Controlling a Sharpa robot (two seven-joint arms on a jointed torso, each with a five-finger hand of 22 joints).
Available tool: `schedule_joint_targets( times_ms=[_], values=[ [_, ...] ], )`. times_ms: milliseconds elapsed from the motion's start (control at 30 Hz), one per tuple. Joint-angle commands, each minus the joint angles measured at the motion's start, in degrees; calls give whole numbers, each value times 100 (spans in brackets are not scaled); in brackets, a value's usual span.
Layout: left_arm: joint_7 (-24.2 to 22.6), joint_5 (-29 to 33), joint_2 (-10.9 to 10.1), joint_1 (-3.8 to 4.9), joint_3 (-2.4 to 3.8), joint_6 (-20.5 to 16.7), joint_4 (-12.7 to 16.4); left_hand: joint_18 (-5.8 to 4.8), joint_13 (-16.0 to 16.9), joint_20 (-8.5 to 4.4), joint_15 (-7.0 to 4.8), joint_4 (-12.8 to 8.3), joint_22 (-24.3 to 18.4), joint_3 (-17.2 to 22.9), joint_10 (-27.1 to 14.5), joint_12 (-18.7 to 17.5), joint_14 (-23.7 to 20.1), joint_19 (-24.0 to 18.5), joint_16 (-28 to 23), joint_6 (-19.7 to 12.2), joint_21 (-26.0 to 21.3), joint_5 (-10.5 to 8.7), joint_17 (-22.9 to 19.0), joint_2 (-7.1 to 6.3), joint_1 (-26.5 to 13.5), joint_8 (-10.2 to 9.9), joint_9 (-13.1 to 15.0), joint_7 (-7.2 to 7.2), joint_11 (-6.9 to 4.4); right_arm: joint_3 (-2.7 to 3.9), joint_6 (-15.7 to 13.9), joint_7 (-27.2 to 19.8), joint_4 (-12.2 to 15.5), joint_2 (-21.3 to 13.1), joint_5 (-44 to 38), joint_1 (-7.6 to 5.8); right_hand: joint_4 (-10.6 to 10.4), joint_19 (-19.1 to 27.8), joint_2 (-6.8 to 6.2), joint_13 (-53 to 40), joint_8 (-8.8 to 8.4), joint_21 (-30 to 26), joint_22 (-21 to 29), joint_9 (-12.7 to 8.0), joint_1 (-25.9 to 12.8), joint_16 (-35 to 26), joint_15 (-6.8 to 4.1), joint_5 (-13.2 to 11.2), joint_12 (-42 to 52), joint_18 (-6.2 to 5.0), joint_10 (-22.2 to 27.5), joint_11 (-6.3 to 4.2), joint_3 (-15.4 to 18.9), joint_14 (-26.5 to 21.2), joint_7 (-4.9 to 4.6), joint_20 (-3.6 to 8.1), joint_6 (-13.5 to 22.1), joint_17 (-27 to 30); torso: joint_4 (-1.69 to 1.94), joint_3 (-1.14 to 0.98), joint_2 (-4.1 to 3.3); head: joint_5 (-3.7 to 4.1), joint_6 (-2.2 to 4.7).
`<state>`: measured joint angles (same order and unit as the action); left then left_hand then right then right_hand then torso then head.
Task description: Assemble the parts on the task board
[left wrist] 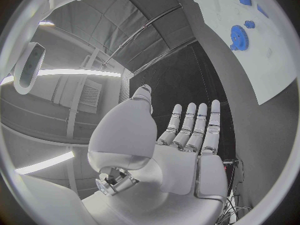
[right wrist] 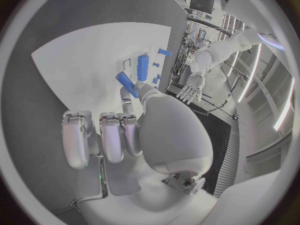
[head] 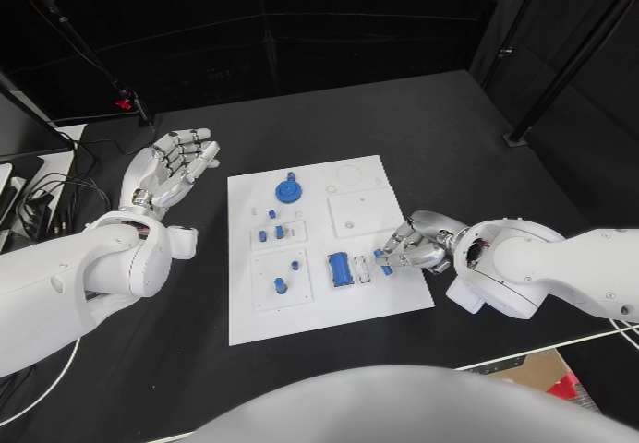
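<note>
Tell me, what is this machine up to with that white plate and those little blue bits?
It is putting small blue parts together on the white task board. The right hand, at the board's right edge, pinches a blue bar-shaped part in its fingertips, just beside the empty slot and the one blue bar already lying on the board. The left hand holds nothing, its fingers spread, hanging off the board's left side. A blue gear sits near the board's far end.
</note>
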<state>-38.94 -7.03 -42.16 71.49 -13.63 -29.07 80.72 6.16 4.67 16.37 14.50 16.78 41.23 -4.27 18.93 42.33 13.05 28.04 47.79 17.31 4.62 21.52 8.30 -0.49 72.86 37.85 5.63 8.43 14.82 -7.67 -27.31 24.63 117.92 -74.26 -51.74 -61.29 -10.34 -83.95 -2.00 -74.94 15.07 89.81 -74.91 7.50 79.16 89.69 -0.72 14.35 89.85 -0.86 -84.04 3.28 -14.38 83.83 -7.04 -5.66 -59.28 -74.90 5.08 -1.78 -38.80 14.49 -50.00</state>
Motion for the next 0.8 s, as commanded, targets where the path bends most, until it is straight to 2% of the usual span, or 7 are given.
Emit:
schedule_joint_targets(
  times_ms=[33,200,333,600,800],
  values=[
    [-463,0,13,6,5,43,0,-49,-5,18,-11,-2,-7,-32,-45,39,45,3,29,-46,19,29,-5,56,-5,18,-5,849,-7,1,18,-92,27,38,584,-14,-55,-605,-6,-1506,-49,19,-1509,-19,-106,31,1,72,15,86,-596,-19,111,617,13,-3,-29,-1510,8,-1,-15,-4,0],
    [-457,0,27,6,5,39,-3,-49,-5,18,-11,-2,-7,-32,-45,39,45,3,29,-46,19,29,-5,56,-5,18,-5,849,-7,1,107,29,-41,146,654,-20,-199,-605,9,-1506,-114,19,-1509,-38,-244,31,-3,95,15,86,-596,-27,303,617,21,4,-74,-1510,8,2,-13,-3,0],
    [-455,1,36,7,5,38,-3,-49,-5,18,-11,-2,-7,-32,-45,39,45,3,29,-46,19,29,-5,56,-5,18,-5,849,-7,1,128,222,-103,247,412,-21,-268,-605,34,-1506,-141,19,-1509,-44,-283,31,-8,54,15,86,-596,-36,400,617,31,7,-114,-1510,-3,2,-13,-37,0],
    [-450,1,43,7,5,37,-1,-49,-5,18,-11,-2,-7,-32,-45,39,45,3,29,-46,19,29,-5,56,-5,18,-5,849,-7,0,113,678,-190,410,-282,-21,-268,-605,70,-1506,-150,19,-1509,-44,-237,31,-17,48,15,86,-596,-50,428,617,53,13,-156,-1510,-1,0,-17,-52,0],
    [-448,1,44,7,5,38,-3,-49,-5,18,-11,-2,-7,-32,-45,39,45,3,29,-46,19,29,-5,56,-5,18,-5,849,-7,0,107,800,-251,532,-493,-21,-259,-605,86,-1506,-156,19,-1509,-44,-201,31,-24,52,15,86,-596,-58,439,617,63,18,-179,-1510,-6,-3,-15,-58,0]
  ],
)
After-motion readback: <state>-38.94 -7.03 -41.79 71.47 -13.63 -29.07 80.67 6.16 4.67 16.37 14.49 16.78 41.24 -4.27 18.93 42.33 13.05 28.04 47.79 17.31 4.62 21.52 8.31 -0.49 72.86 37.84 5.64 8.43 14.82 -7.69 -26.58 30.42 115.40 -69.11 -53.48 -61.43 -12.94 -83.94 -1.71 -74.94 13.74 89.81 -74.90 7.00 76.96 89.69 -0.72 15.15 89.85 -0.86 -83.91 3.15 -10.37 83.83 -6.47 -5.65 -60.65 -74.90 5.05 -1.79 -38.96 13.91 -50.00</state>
